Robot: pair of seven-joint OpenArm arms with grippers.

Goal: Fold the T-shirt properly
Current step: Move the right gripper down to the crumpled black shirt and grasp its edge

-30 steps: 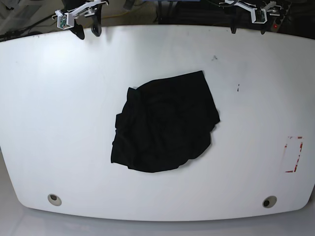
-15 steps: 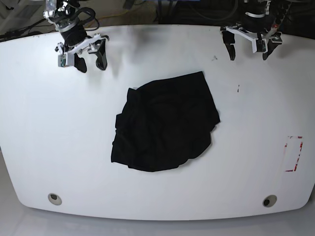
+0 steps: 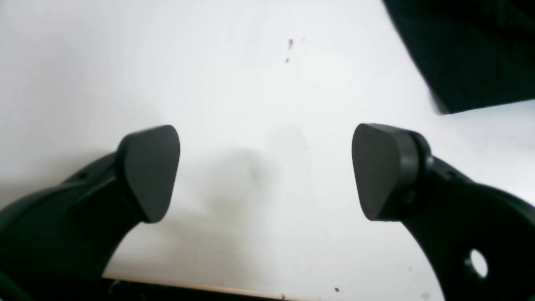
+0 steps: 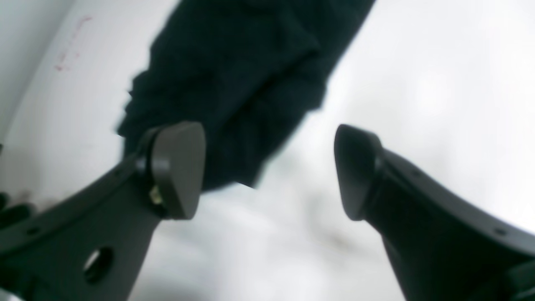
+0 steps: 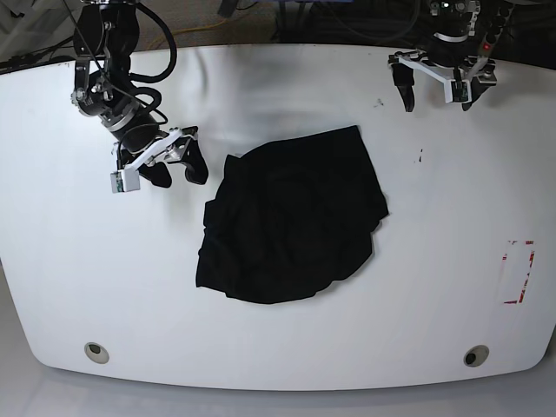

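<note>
The black T-shirt (image 5: 291,217) lies crumpled in a heap at the middle of the white table (image 5: 87,261). My right gripper (image 5: 180,168) hovers just left of the heap's upper left edge, open, with nothing between its fingers. Its wrist view shows the T-shirt (image 4: 238,79) ahead of the open right gripper (image 4: 267,171). My left gripper (image 5: 438,94) hangs open at the table's far right corner, well apart from the cloth. In the left wrist view a corner of the T-shirt (image 3: 472,50) shows at the top right, beyond the open left gripper (image 3: 267,171).
A red-marked rectangle (image 5: 519,272) is drawn near the table's right edge. Two round holes (image 5: 96,352) (image 5: 475,356) sit near the front edge. Small dark specks (image 5: 420,155) mark the table right of the shirt. Cables run behind the table's far edge.
My right arm has come down and forward from the far left corner to the shirt's left side, its jaws spreading wider. The left gripper came down over the far right corner and has opened slightly.
</note>
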